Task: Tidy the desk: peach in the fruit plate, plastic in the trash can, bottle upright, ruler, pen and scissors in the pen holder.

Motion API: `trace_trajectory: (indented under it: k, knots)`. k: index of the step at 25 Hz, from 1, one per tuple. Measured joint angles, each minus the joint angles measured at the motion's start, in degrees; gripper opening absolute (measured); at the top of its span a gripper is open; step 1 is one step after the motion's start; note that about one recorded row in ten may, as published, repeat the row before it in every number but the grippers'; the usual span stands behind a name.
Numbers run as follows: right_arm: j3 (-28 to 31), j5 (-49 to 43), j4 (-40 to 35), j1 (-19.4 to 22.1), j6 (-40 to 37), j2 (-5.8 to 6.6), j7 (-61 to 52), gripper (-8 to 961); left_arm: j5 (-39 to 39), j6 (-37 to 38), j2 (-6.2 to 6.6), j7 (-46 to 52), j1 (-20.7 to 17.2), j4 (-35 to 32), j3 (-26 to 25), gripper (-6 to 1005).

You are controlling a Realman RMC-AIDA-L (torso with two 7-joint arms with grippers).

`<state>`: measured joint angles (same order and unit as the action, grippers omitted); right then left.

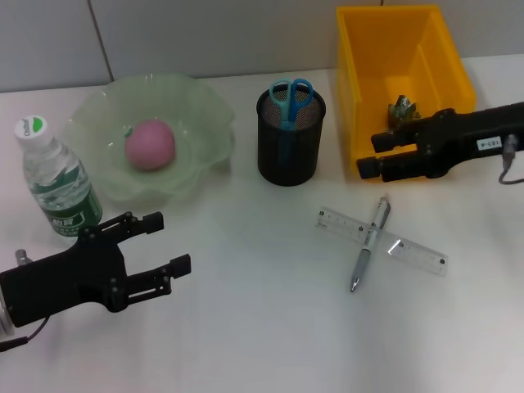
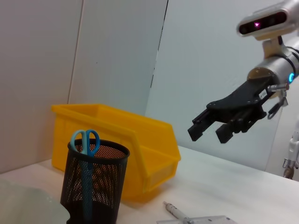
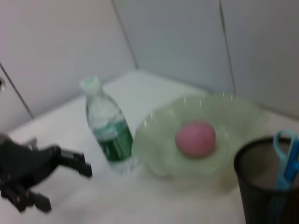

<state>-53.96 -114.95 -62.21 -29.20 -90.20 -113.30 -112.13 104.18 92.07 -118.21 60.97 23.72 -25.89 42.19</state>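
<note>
Nearest the robot, the left tool (image 1: 155,246) is hovering low over the desk (image 1: 246,327) with its fingers spread wide and nothing between them, just in front of the bottle (image 1: 53,184), which is standing upright with its cap on, so that job looks finished. Moving out, the pen (image 1: 368,246) is lying across the clear ruler (image 1: 381,240), the two crossing and touching out on open desk to the right of centre; these look like the only things left to put away, and the pen on top would probably have to go first. Further back, the peach (image 1: 150,144) is sitting in the middle of the green fruit plate (image 1: 205,106), right where the task wants it. Beside the plate, the black mesh holder (image 1: 291,151) is carrying the scissors (image 1: 291,100), blue handles poking up above the rim. Farthest out, the right tool (image 1: 375,155) is hanging at the front edge of the yellow bin (image 1: 360,74), fingers parted and gripping nothing, while a crumpled scrap of plastic (image 1: 403,107) is resting inside the bin just beyond it. That tool is nearest the pen and ruler.
</note>
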Motion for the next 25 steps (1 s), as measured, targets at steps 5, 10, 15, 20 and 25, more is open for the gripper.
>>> trace_trajectory:
  k: [5,10,15,20,25]
  knots:
    - [-0.3,-7.6,-1.0,-4.8,-1.8,0.49,-4.6,620,-0.1,0.0,0.0,-0.2,-0.1,0.0,0.0,816]
    - [-0.6,-17.6,-1.2,-11.0,-4.3,-0.34,-8.8,619,-0.1,-0.3,0.0,-0.8,-0.2,0.0,0.0,817]
    - [-1.2,-28.8,-1.1,-16.0,-5.0,-3.5,-10.1,619,-0.2,-0.4,0.0,-0.9,-0.1,0.0,0.0,817]
    - [-2.5,-34.0,-0.1,-18.8,-4.0,-5.45,-10.5,619,-0.3,-0.5,0.0,-1.0,-0.1,0.0,0.0,817]
    - [-6.5,-34.4,3.0,-19.8,-2.0,-5.6,-11.5,618,-0.3,-0.5,0.0,-1.0,0.0,0.0,-0.1,818]
